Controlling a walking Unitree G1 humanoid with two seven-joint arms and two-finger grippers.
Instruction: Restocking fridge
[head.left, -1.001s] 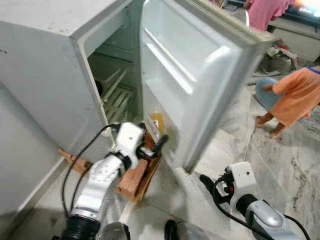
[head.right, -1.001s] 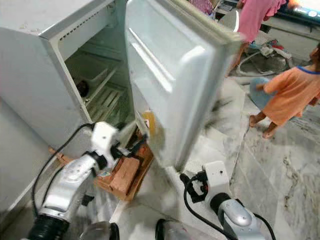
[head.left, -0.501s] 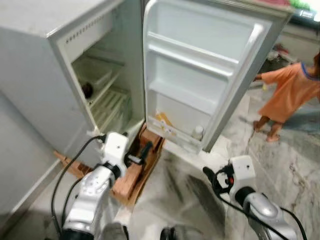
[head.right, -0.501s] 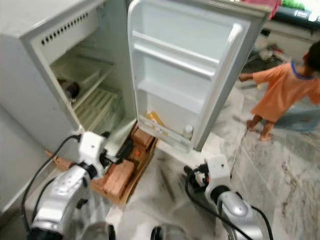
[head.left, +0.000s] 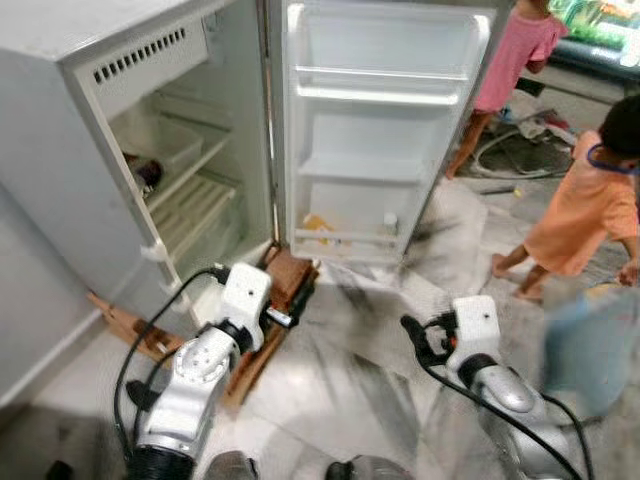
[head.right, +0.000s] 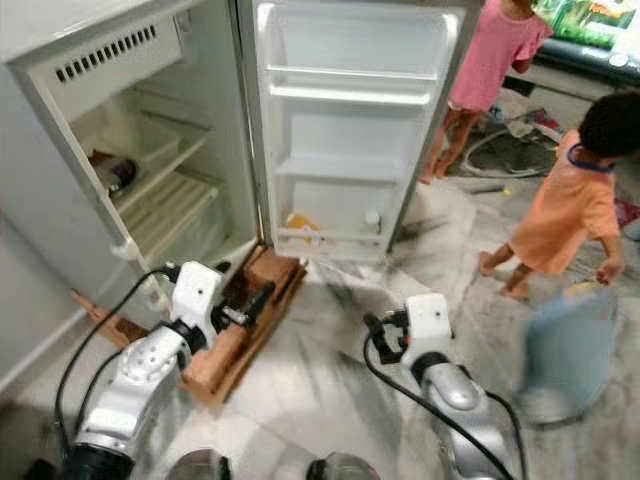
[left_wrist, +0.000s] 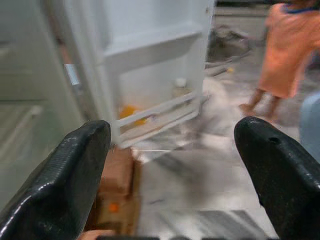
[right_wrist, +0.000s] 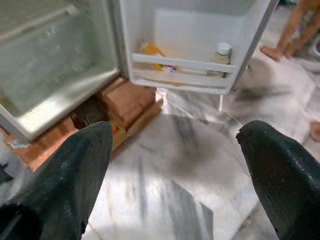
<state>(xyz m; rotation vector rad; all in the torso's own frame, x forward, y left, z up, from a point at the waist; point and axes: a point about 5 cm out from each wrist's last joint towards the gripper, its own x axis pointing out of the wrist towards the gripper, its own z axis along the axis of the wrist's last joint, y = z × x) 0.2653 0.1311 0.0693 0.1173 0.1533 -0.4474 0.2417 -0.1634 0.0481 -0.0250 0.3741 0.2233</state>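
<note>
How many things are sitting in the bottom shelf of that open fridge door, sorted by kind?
Small white-capped bottle: 1
Orange and yellow packet: 1
Total: 2, both behind the white rail of the lowest door shelf of the white fridge door.

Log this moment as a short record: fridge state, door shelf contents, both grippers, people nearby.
fridge: small white fridge standing on wooden blocks
door: fridge door swung wide open
door shelf contents: orange packet and a small white-capped bottle in the bottom rack; upper racks bare
left gripper: left gripper, jaws open, holding nothing, aimed at the door's bottom rack
right gripper: right gripper, jaws open, holding nothing, above the marble floor
people: person in orange and person in pink to the robot's right
</note>
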